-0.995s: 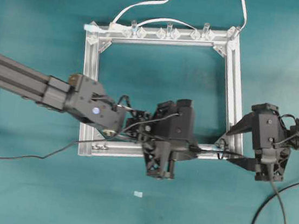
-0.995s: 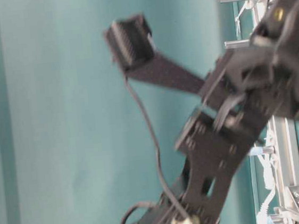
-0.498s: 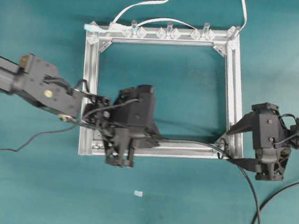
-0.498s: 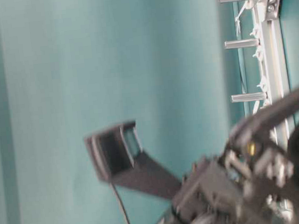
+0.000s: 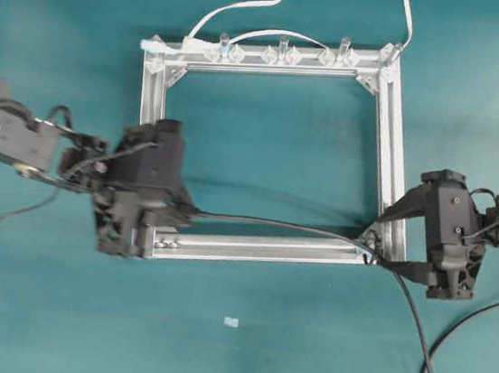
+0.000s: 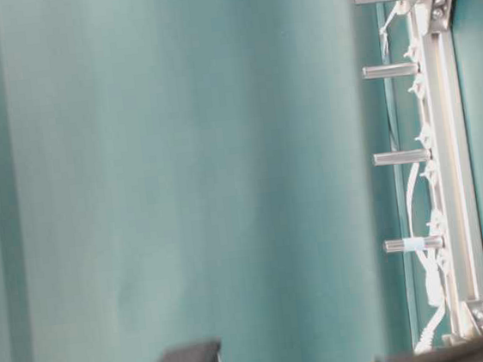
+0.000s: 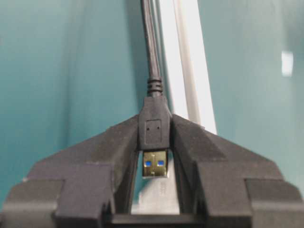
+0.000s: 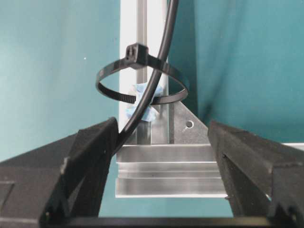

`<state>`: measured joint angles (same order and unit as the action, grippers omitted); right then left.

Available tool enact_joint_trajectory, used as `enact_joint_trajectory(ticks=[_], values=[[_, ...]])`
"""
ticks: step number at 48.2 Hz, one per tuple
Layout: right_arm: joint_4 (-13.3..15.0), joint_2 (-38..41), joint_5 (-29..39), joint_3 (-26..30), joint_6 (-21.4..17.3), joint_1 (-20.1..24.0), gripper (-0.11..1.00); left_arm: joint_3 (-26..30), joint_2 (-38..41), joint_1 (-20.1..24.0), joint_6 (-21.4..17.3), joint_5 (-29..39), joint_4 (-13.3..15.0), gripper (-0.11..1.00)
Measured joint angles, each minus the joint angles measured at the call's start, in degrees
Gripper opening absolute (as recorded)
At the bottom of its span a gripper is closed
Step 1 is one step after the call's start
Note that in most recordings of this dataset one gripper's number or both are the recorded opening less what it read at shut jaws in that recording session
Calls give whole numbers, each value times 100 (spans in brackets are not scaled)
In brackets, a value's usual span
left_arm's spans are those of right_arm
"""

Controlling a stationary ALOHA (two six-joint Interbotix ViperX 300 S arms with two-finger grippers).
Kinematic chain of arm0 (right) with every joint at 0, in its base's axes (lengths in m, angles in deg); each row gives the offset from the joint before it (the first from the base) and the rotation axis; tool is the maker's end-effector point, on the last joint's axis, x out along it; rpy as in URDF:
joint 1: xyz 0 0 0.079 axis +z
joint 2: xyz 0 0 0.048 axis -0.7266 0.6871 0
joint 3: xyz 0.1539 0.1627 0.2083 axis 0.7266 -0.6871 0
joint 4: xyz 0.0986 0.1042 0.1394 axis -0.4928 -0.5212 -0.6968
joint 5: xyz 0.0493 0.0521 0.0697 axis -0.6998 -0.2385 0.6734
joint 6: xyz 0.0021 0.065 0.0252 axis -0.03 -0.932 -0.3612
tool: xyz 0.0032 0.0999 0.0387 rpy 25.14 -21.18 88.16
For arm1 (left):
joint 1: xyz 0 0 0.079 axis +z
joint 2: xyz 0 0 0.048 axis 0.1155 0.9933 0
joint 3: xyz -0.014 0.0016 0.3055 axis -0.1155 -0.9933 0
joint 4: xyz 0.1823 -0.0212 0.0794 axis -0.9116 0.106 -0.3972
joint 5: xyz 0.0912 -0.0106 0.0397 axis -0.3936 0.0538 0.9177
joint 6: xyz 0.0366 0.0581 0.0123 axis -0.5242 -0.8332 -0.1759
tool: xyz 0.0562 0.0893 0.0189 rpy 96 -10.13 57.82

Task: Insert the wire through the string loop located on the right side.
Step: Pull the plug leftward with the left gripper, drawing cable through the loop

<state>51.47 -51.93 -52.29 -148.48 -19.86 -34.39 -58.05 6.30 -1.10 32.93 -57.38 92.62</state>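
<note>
The wire (image 5: pixel 272 225) is seen stretched along the frame's (image 5: pixel 252 241) lower rail, its plug pinched in the left gripper (image 7: pixel 155 142) with the metal tip facing that wrist camera. It is threaded through the string loop (image 8: pixel 141 80) before the widely spread right gripper (image 8: pixel 161 142).

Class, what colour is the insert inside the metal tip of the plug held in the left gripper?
Blue, inside the gold-coloured tip of the plug; the left wrist view shows it best.
</note>
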Motion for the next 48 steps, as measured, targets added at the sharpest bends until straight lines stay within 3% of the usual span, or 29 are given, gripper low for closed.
enact_joint_trajectory(ticks=[26, 48], values=[[0, -9, -18, -35, 0, -9, 85, -1301, -1617, -325, 527, 791, 0, 21], [0, -9, -18, -35, 0, 0, 85, -1222, -703, -826, 554, 562, 0, 21]])
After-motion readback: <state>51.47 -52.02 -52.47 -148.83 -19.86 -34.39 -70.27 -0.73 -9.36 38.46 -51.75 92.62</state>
